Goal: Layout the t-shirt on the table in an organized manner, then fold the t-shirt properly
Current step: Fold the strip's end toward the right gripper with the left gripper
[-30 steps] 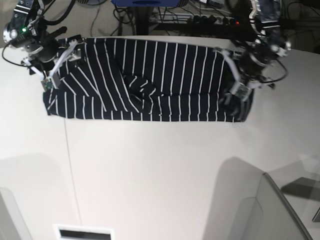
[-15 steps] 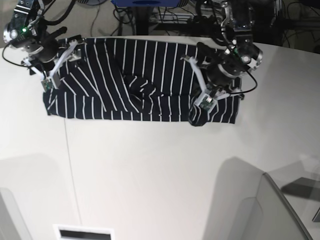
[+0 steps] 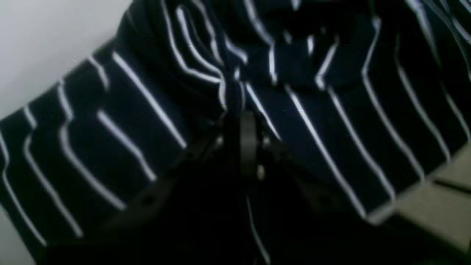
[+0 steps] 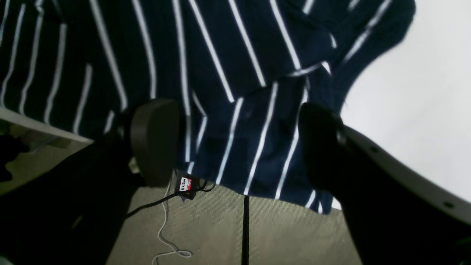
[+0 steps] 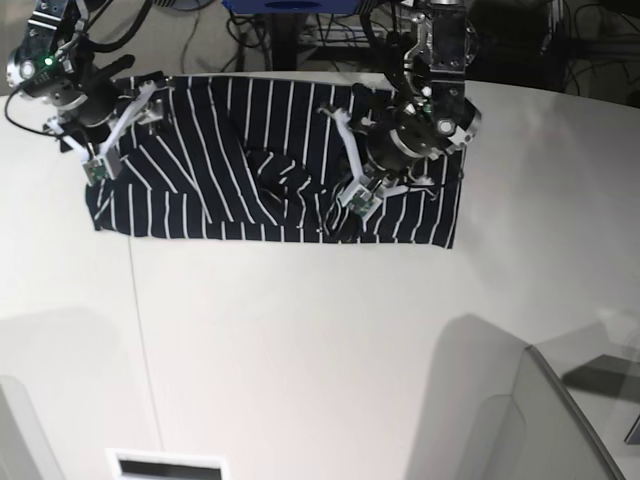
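The t-shirt (image 5: 230,180), navy with thin white stripes, lies as a wide band along the far side of the white table (image 5: 300,350). A rumpled fold sits near its middle. My left gripper (image 5: 350,205) is over the shirt's right half and shut on a bunch of its cloth. In the left wrist view the left gripper (image 3: 246,125) pinches striped cloth (image 3: 331,121) that drapes around it. My right gripper (image 5: 120,130) stands open at the shirt's far left corner. In the right wrist view its fingers (image 4: 154,140) straddle the shirt's edge (image 4: 250,140) without closing on it.
Past the table's far edge are the floor, cables (image 4: 165,221) and a power strip (image 5: 420,40). A thin dark seam (image 5: 140,320) runs down the tabletop. A grey translucent panel (image 5: 540,420) stands at the front right and a white slotted item (image 5: 165,465) at the front edge.
My left gripper has travelled left across the shirt, pulling the right end with it, so the shirt's right edge now sits further left. The right arm has stayed put.
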`<action>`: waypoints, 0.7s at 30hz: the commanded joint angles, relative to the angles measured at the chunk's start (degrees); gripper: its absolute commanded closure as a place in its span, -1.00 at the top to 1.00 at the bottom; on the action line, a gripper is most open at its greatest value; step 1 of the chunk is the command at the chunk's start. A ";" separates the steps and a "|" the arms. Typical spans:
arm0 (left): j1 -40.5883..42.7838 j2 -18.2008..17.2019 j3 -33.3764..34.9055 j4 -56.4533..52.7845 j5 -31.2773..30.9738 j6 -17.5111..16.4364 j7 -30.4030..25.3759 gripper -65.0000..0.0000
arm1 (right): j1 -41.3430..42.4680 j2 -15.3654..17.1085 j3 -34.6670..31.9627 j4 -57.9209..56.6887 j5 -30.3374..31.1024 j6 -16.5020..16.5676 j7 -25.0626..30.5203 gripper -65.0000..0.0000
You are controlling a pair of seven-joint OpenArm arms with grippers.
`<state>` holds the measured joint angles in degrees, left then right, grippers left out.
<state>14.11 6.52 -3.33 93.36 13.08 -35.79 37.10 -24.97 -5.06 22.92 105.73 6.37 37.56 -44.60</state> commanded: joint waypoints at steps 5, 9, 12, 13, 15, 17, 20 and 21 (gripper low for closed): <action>-1.76 0.38 2.85 1.01 -0.99 1.37 -1.10 -1.00 | 0.05 1.50 0.16 0.95 0.97 0.20 0.86 0.47; -2.72 0.46 5.05 0.84 -0.99 1.81 -1.01 -1.00 | 0.05 1.68 0.34 0.95 0.88 0.20 0.86 0.47; -3.08 0.46 6.81 -0.83 -0.99 2.78 -1.01 -1.00 | 0.14 1.59 1.83 0.95 0.97 0.20 0.86 0.47; -3.08 0.46 7.07 -1.54 -0.99 2.87 -1.19 -1.00 | 0.14 1.59 1.83 0.95 0.97 0.20 0.86 0.47; -3.34 0.46 7.16 -2.42 -0.99 2.87 -1.19 -1.00 | 0.14 1.59 1.92 0.95 0.97 0.20 0.86 0.47; -3.52 0.64 7.16 -3.03 -0.99 2.87 -1.19 -1.00 | 0.14 1.59 1.92 0.95 0.97 0.20 0.86 0.47; -3.52 1.08 7.16 -2.94 -0.99 2.87 -1.19 -1.00 | 0.14 1.59 1.92 0.95 0.97 0.20 0.86 0.47; -3.52 1.08 7.16 -2.94 -0.99 2.87 -1.19 -1.00 | 0.14 1.59 1.92 0.95 0.97 0.20 0.86 0.47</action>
<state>11.11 7.18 3.57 89.38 12.88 -32.95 37.10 -24.97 -3.79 24.75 105.73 6.79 37.54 -44.62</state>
